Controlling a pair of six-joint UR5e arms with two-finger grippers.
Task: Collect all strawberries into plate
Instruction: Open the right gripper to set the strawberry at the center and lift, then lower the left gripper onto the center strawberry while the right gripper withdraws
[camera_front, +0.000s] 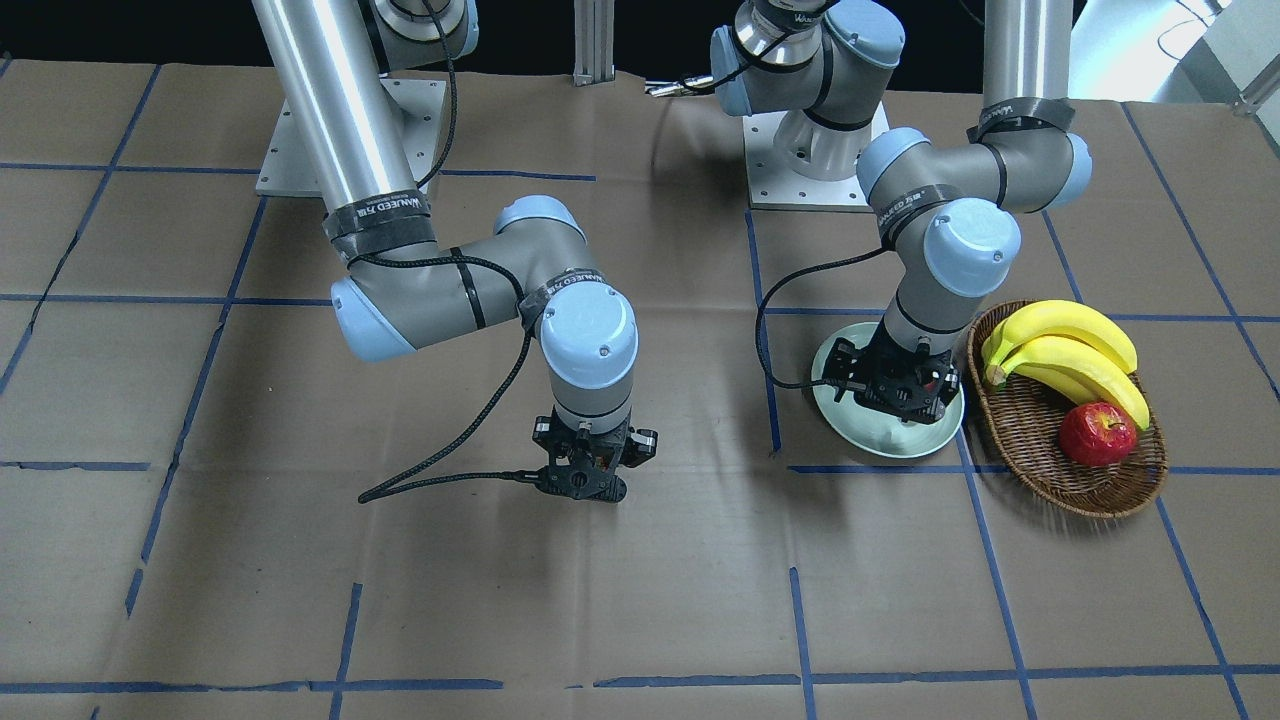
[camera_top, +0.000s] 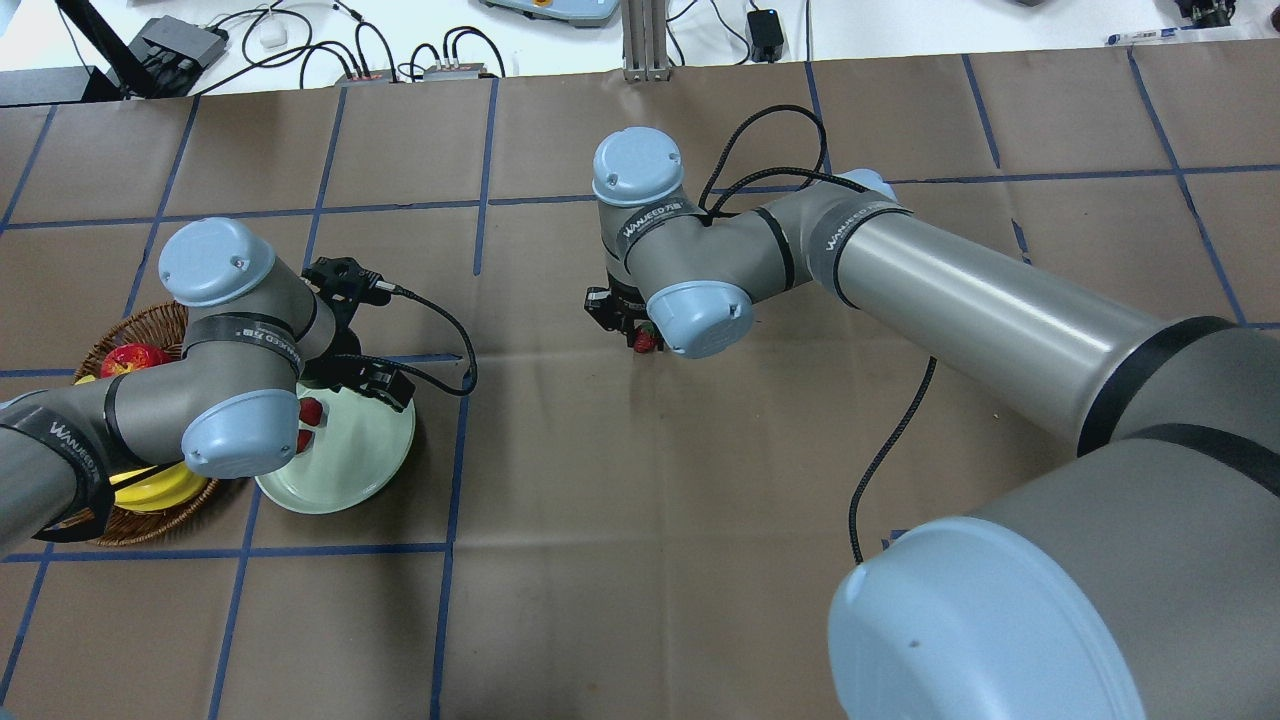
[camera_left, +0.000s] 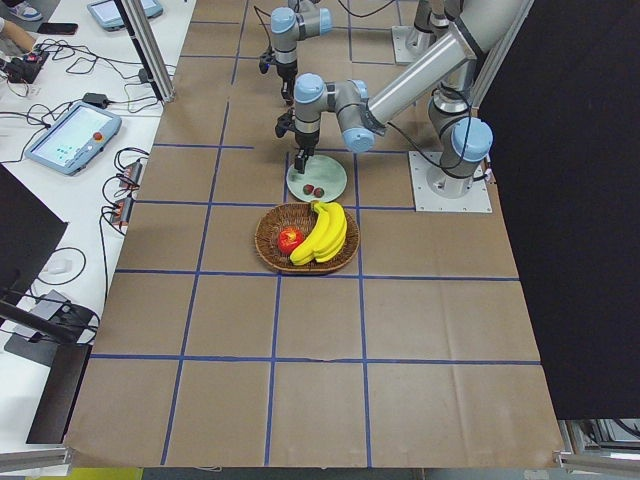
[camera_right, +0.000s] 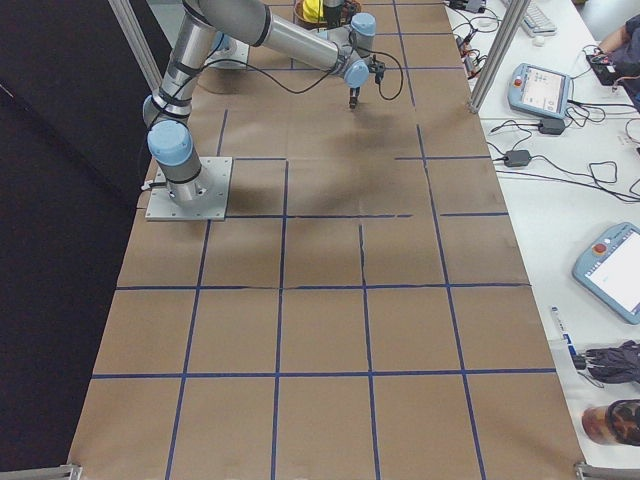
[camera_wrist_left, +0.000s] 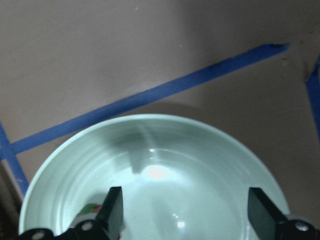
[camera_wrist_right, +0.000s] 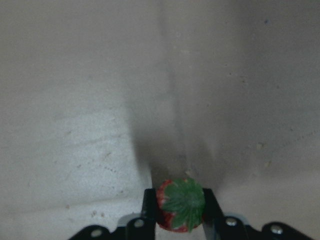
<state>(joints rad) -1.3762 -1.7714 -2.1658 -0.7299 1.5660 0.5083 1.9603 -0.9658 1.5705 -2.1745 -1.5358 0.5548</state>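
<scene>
The pale mint-green plate (camera_front: 930, 441) sits on the table beside the basket; it also shows in the overhead view (camera_top: 370, 465) and fills the left wrist view (camera_wrist_left: 165, 150). Two strawberries (camera_top: 311, 410) lie in it, side by side (camera_left: 314, 190). My left gripper (camera_front: 895, 395) hangs open and empty over the plate, its fingers (camera_wrist_left: 114, 210) wide apart. My right gripper (camera_front: 585, 482) is near the table's middle, low over the paper. It is opening around the third strawberry (camera_wrist_right: 181, 205), which also shows in the overhead view (camera_top: 645, 342), green cap up.
An oval brown wicker basket (camera_front: 1050, 475) with bananas (camera_front: 1070, 355) and a red apple (camera_front: 1097, 433) stands right beside the plate. Brown paper with blue tape lines (camera_front: 780, 400) covers the table. A black cable (camera_front: 440, 480) trails from the right wrist.
</scene>
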